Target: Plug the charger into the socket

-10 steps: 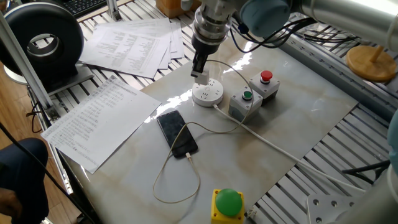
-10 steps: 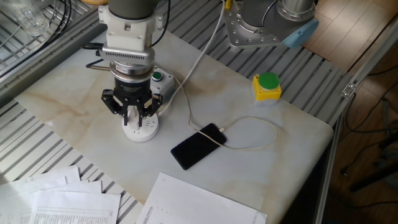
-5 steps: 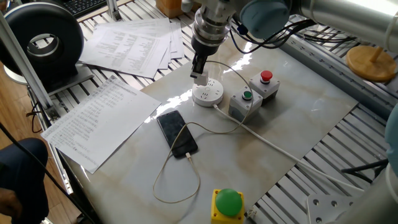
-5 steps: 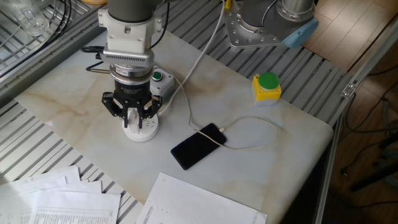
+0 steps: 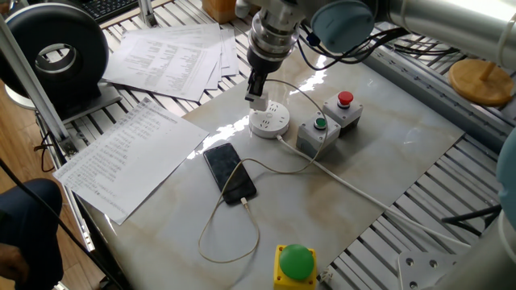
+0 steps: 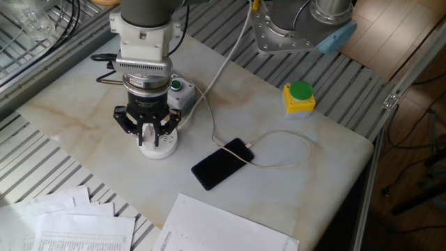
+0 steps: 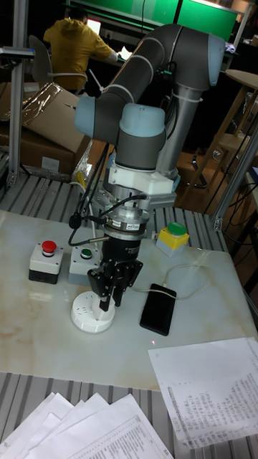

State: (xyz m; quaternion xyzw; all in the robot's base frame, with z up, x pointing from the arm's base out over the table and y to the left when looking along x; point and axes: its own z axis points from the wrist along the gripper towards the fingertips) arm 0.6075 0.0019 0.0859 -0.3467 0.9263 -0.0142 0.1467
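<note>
The socket is a round white puck on the marble table, its thick white cord running off to the right. My gripper hangs just over its far left edge, shut on the charger, a small white cube held at the fingertips a little above the socket top. In the other fixed view the fingers cover most of the socket. The tall view shows the gripper directly above the socket. A thin white cable leads from the charger to the black phone.
Two grey button boxes, one with a green button and one with a red button, stand right beside the socket. A yellow box with a green dome sits near the front edge. Paper sheets lie to the left.
The gripper with the charger has shifted very slightly sideways over the socket. Phone, cable and button boxes have not moved.
</note>
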